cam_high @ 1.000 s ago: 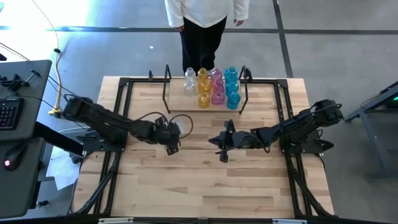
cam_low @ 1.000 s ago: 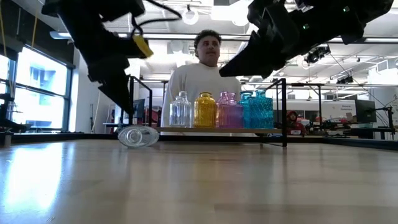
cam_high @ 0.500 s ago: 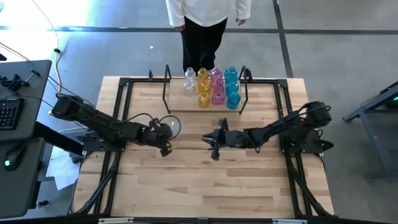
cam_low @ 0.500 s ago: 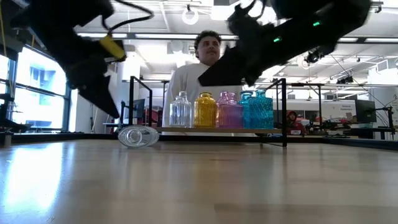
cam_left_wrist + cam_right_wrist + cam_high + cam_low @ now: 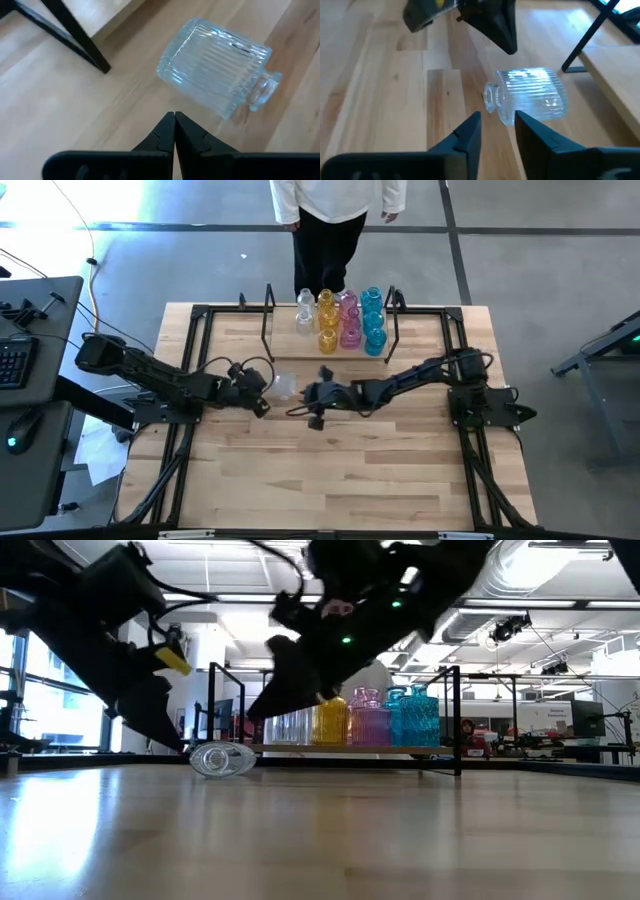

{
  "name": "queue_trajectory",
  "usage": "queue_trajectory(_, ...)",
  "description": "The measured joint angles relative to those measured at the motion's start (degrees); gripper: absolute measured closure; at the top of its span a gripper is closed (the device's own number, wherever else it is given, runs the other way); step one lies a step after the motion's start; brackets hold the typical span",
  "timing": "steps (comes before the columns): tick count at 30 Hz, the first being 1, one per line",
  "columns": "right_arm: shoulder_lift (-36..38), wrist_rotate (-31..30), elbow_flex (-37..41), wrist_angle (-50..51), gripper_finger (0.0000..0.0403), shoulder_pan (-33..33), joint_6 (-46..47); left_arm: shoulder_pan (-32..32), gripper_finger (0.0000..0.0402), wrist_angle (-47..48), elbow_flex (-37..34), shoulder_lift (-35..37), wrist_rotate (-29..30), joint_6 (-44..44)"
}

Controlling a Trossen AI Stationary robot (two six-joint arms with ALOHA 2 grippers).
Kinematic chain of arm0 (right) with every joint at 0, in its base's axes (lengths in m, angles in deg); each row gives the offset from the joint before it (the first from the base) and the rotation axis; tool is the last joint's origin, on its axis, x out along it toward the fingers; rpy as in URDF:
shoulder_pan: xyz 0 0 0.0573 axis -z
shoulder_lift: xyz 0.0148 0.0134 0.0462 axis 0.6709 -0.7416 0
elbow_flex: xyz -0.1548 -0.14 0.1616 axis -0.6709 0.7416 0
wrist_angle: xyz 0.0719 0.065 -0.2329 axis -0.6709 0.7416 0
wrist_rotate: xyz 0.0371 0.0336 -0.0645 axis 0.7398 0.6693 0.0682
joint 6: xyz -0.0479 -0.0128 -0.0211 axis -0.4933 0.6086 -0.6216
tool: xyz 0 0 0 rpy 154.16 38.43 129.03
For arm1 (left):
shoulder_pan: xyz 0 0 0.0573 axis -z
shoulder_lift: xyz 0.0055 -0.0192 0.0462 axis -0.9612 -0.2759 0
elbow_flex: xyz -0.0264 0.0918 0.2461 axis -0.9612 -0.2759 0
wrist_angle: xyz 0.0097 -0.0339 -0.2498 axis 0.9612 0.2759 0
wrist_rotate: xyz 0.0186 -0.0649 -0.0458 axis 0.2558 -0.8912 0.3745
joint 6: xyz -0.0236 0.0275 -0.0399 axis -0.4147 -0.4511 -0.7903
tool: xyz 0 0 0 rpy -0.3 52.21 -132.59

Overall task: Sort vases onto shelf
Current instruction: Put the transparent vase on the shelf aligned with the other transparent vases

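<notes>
The right pincer has its two fingers apart and points at a clear vase lying on its side on the bench, just in front of the shelf. The left pincer has its fingers pressed together, holding nothing, right beside the same vase. On the shelf stand clear, yellow, pink and blue vases in neat rows. So I think almost all are sorted, and this last one is left to put up.
</notes>
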Motion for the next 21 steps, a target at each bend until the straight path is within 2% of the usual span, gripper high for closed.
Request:
queue_trajectory(5, -3.9, 0.0, -7.4, 8.1, 0.0269, 1.3, 1.0, -5.2, 0.0401, -10.1, -3.2, -0.6, -9.4, 5.9)
queue_trajectory(13, -3.6, 0.0, -8.0, 10.3, 0.0243, 1.1, -0.2, -7.9, 0.0401, -21.9, -4.7, -5.3, -20.1, 9.5)
queue_trajectory(15, -3.6, -1.5, -8.0, 10.7, 0.0232, 0.8, -0.2, -7.9, 0.0401, -25.3, -4.6, -7.5, -21.8, 10.2)
queue_trajectory(18, -3.6, -7.0, -8.0, 13.1, 0.0214, 0.2, -1.6, -7.9, 0.0401, -30.7, -4.6, -10.5, -23.0, 10.7)
queue_trajectory(21, -3.6, -11.4, -8.0, 16.0, 0.0201, -0.2, -3.4, -7.4, 0.0401, -33.7, -4.6, -11.1, -23.8, 10.7)
